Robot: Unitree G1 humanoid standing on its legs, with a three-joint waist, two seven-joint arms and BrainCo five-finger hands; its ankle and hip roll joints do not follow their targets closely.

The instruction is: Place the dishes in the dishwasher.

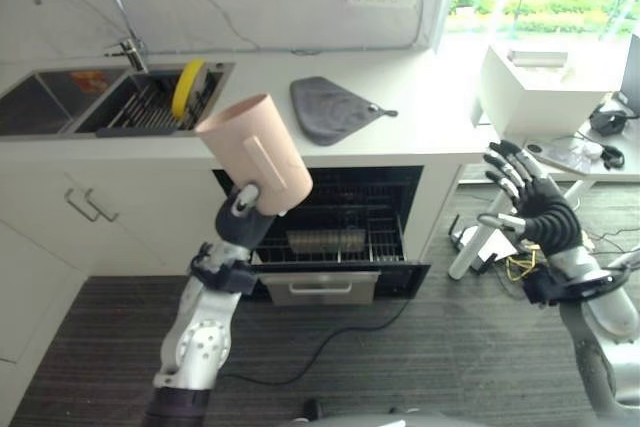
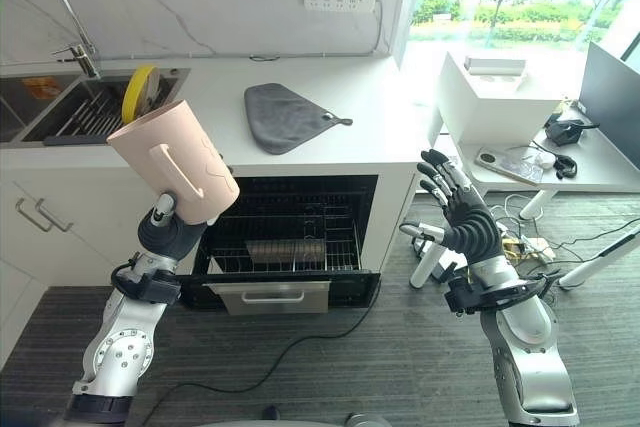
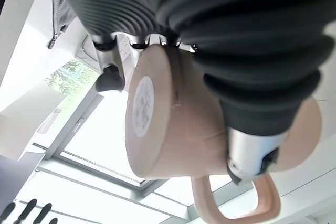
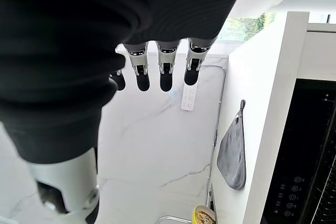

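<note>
My left hand (image 1: 243, 215) is shut on a tall pink mug (image 1: 256, 152) with a handle, held up and tilted in front of the counter, above the open dishwasher (image 1: 335, 232). In the left wrist view the mug (image 3: 173, 129) lies against my palm with its handle (image 3: 239, 203) showing. The dishwasher's wire rack (image 2: 285, 237) is pulled out a little, with a dark tray in it. A yellow plate (image 1: 186, 87) stands upright in the sink's drying rack (image 1: 150, 105). My right hand (image 2: 462, 213) is open, fingers spread, out to the right of the dishwasher.
A grey cloth (image 1: 330, 107) lies on the white counter (image 1: 420, 117). A tap (image 1: 120, 17) rises behind the sink. A white box (image 2: 495, 97) and a low table with small items stand at the right. Dark floor lies in front of the dishwasher.
</note>
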